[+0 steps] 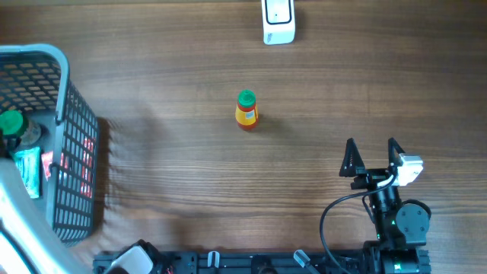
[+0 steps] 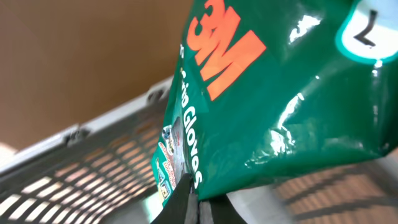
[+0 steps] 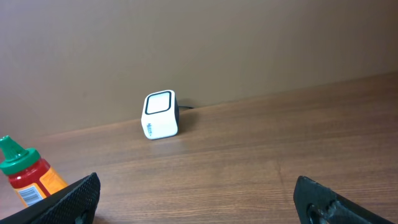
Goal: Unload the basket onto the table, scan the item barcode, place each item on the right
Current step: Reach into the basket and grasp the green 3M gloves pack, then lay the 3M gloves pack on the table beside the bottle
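On a wood-grain table (image 1: 152, 76) with brown boards running left to right, two robot arms work at opposite ends. At the left edge stands a grey mesh basket (image 1: 76, 152), which throws a soft striped shadow across the boards beside it. The left gripper (image 2: 188, 202) is raised above it, its dark fingers pressed together on the lower edge of a glossy green glove packet (image 2: 280, 93). The packet carries orange lettering and fills most of the left wrist view, with the basket's slatted wall and rim behind it. A green-capped item and other goods lie in the basket; the overhead view does not show them well enough to name.

Near the middle of the table a small sauce bottle (image 1: 246, 109) with a green cap and an orange-and-red body stands upright and alone. The white barcode scanner (image 1: 278, 21) sits at the far edge, well apart from the bottle and the basket. In the right wrist view its window faces up and forward, and a dark cable trails behind it.

At the lower right the right gripper (image 1: 372, 150) hangs over bare wood with its fingers spread wide, holding nothing. A plain tan wall (image 3: 249, 43) rises behind the table's far edge.
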Action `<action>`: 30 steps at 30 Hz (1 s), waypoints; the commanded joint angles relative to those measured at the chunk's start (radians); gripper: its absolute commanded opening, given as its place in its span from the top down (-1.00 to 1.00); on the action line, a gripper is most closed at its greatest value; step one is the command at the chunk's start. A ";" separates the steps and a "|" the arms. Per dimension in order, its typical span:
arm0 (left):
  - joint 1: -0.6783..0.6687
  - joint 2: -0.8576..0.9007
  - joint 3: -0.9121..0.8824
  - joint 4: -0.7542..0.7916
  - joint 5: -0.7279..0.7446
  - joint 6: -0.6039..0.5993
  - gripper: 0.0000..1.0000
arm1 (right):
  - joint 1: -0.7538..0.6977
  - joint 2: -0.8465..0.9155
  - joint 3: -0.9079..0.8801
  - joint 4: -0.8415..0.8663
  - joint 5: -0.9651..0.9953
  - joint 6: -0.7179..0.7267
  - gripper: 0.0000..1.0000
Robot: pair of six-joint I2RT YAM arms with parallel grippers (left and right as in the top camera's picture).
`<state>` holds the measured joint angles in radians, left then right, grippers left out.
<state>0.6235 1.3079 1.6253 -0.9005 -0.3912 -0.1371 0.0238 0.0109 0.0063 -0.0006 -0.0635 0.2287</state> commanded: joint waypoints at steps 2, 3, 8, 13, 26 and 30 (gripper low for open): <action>0.000 -0.192 0.012 0.084 0.467 -0.010 0.92 | 0.003 -0.006 -0.001 0.003 -0.011 -0.019 -0.99; 0.000 -0.224 0.012 0.100 0.549 -0.009 0.92 | 0.003 -0.006 -0.001 0.003 -0.011 -0.018 -0.99; -0.005 -0.286 0.012 0.103 0.980 -0.009 0.92 | 0.003 -0.006 -0.001 0.003 -0.011 -0.018 -0.99; -0.255 -0.226 0.011 -0.044 1.029 0.063 0.92 | 0.003 -0.006 -0.001 0.003 -0.011 -0.018 -0.99; -0.694 0.351 0.011 -0.262 0.915 -0.085 0.92 | 0.003 -0.006 -0.001 0.003 -0.011 -0.018 -1.00; -0.694 0.385 -0.072 -0.197 0.861 -0.195 0.92 | 0.003 -0.006 -0.001 0.003 -0.011 -0.018 -1.00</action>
<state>-0.0666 1.6840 1.6135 -1.1492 0.5030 -0.2337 0.0238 0.0109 0.0063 -0.0002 -0.0666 0.2287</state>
